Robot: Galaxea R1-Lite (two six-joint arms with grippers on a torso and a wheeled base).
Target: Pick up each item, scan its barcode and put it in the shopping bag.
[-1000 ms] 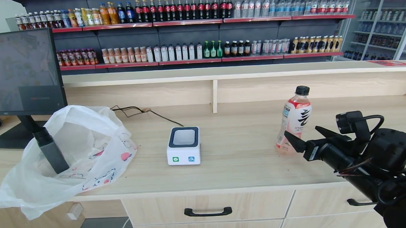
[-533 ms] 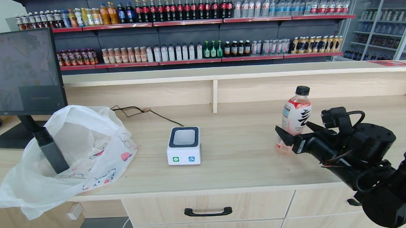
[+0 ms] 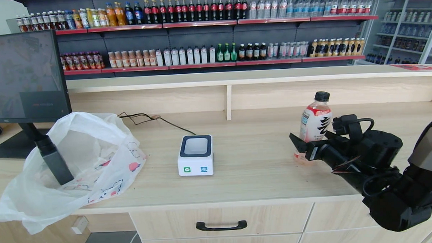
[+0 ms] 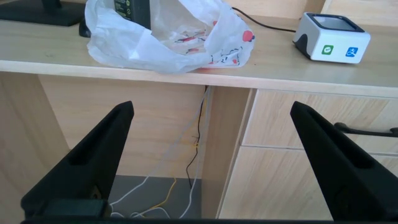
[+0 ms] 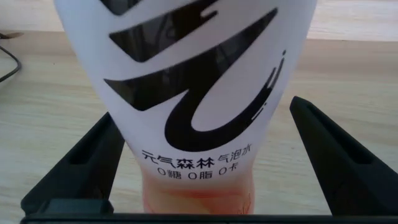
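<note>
Head view: bottle (image 3: 316, 122) upright, pointing up, long axis vertical.

counter (image 3: 254, 177) | shopping bag (image 3: 77, 162) is lying at its left end, before the monitor (image 3: 20, 76); scanner (image 3: 195, 155) is sitting mid-counter, right of the bag | bottle (image 3: 314, 127) is standing upright at the right, between the parted fingers of the right gripper (image 3: 312, 140) | left gripper (image 4: 211, 109) is held higher than the counter top, before its front edge

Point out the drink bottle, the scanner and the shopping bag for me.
drink bottle (image 3: 316, 123): head view, on its label.
scanner (image 3: 196, 166): head view, on its white front face.
shopping bag (image 3: 91, 142): head view, on its crumpled plastic side.
</note>
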